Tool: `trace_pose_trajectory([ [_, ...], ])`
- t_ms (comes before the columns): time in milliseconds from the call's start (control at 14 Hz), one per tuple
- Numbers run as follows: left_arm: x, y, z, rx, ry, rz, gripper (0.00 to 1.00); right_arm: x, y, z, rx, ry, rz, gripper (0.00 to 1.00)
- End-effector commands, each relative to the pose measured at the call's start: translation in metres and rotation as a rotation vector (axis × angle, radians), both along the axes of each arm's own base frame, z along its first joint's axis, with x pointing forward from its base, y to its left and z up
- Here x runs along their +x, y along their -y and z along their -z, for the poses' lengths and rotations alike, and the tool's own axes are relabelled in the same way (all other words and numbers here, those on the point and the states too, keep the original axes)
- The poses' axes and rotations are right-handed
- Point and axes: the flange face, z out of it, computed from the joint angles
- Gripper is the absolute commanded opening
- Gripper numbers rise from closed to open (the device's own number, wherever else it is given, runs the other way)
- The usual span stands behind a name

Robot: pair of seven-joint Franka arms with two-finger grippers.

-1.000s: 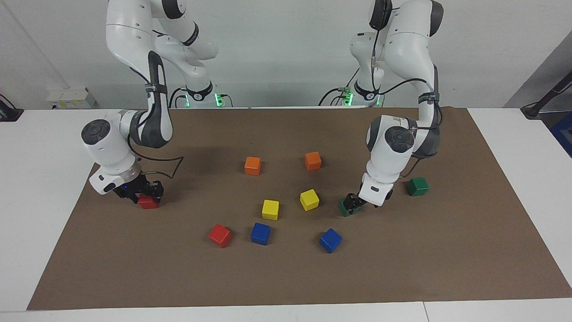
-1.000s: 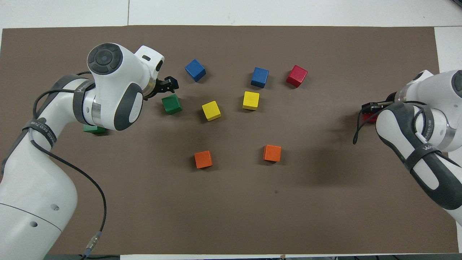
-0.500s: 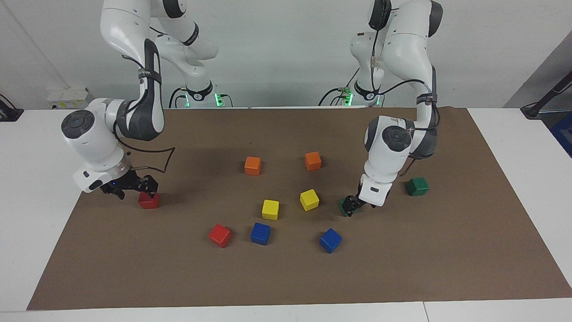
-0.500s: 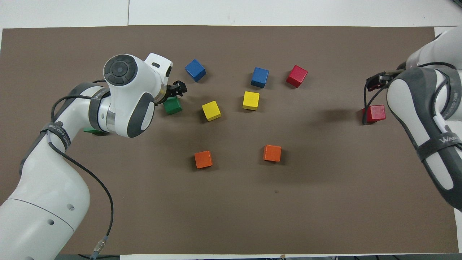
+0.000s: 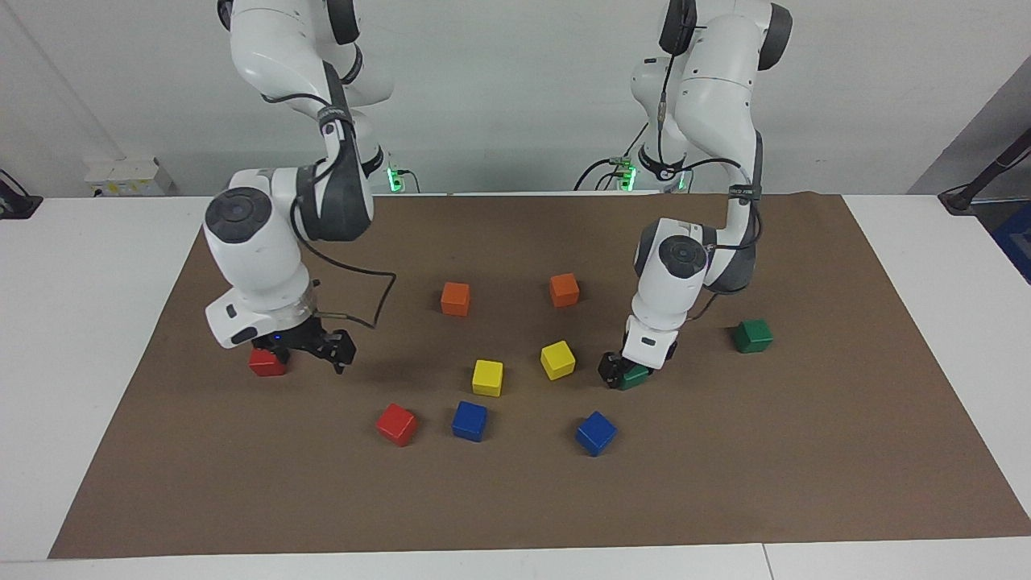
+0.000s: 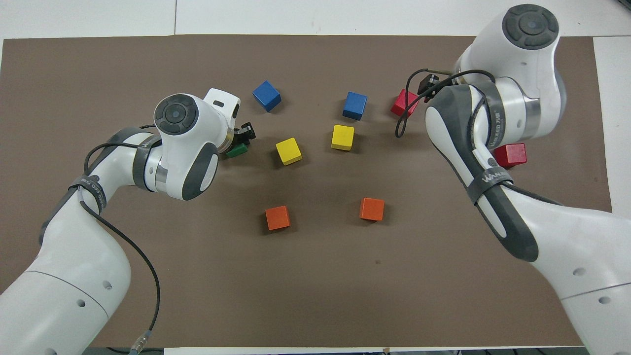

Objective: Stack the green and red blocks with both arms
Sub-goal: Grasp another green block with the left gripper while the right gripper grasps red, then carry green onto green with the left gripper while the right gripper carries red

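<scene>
Where the left arm reaches: left gripper is down at the mat, right against the first green block
Left grip: cannot tell from where I stand whether it is clamped on that cube or only touching it
First green block: flat on the brown mat, beside a yellow block toward the left arm's end, farther from the robots than the orange blocks
Its heading: a cube, so no long axis; from overhead its edges sit skewed to the mat's edges
Second green block: alone toward the left arm's end, well apart from the first, top face up, slightly turned
Right gripper: well above the mat, beside the near red block
Right grip: carries no block; spread open
Near red block: at the right arm's end, flat, almost square to the mat
Far red block: farther from the robots, beside a blue block, turned corner-on
Stacking: all four cubes lie singly
</scene>
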Motion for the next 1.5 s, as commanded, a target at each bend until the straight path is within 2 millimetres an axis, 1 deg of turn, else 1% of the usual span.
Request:
trace_pose_trajectory([
  [0,0.007,-0.006,-0.044,0.075,-0.074,0.013,0.00,0.032,-0.029,0.011,0.032,0.037,0.088,1.00],
  [71,0.006,-0.019,-0.067,0.076,-0.069,0.030,0.00,0.038,-0.040,0.018,0.036,0.054,0.106,1.00],
  [143,0.008,-0.049,-0.087,0.076,-0.067,0.043,0.00,0.041,-0.044,0.027,0.039,0.057,0.114,1.00],
  [214,0.007,-0.076,-0.102,0.083,-0.085,0.083,0.00,0.043,-0.048,0.035,0.043,0.065,0.124,1.00],
  [286,0.007,-0.111,-0.113,0.087,-0.106,0.157,0.00,0.043,-0.052,0.044,0.043,0.065,0.131,1.00],
  [357,0.008,-0.148,-0.119,0.084,-0.128,0.237,0.00,0.043,-0.052,0.051,0.046,0.069,0.136,1.00],
  [429,0.010,-0.176,-0.120,0.081,-0.135,0.299,0.00,0.046,-0.050,0.050,0.056,0.102,0.135,1.00],
  [571,0.006,-0.234,-0.109,0.068,-0.139,0.410,0.00,0.041,-0.047,0.067,0.053,0.094,0.133,1.00],
  [643,0.002,-0.259,-0.099,0.064,-0.131,0.480,0.00,0.040,-0.047,0.070,0.054,0.089,0.136,1.00],
  [714,-0.002,-0.269,-0.095,0.062,-0.112,0.525,0.00,0.039,-0.049,0.073,0.057,0.088,0.134,1.00],
  [786,-0.005,-0.272,-0.089,0.064,-0.103,0.544,0.00,0.036,-0.050,0.082,0.060,0.092,0.132,1.00],
  [857,-0.006,-0.271,-0.081,0.064,-0.098,0.547,0.00,0.031,-0.048,0.094,0.060,0.092,0.132,1.00],
  [1000,-0.009,-0.271,-0.076,0.046,-0.093,0.524,0.00,0.027,-0.046,0.099,0.058,0.093,0.125,1.00],
  [1071,-0.009,-0.270,-0.076,0.021,-0.086,0.506,0.00,0.028,-0.045,0.098,0.057,0.092,0.122,0.88],
  [1143,-0.009,-0.269,-0.076,0.003,-0.076,0.492,0.00,0.027,-0.045,0.099,0.056,0.089,0.121,0.51],
  [1214,-0.009,-0.269,-0.077,0.000,-0.074,0.488,0.00,0.026,-0.044,0.100,0.054,0.080,0.121,0.18],
  [1286,-0.009,-0.268,-0.076,0.000,-0.076,0.475,0.00,0.026,-0.046,0.097,0.056,0.074,0.121,0.00],
  [1429,-0.010,-0.259,-0.078,-0.001,-0.087,0.409,0.00,0.026,-0.044,0.095,0.052,0.072,0.114,0.00],
])
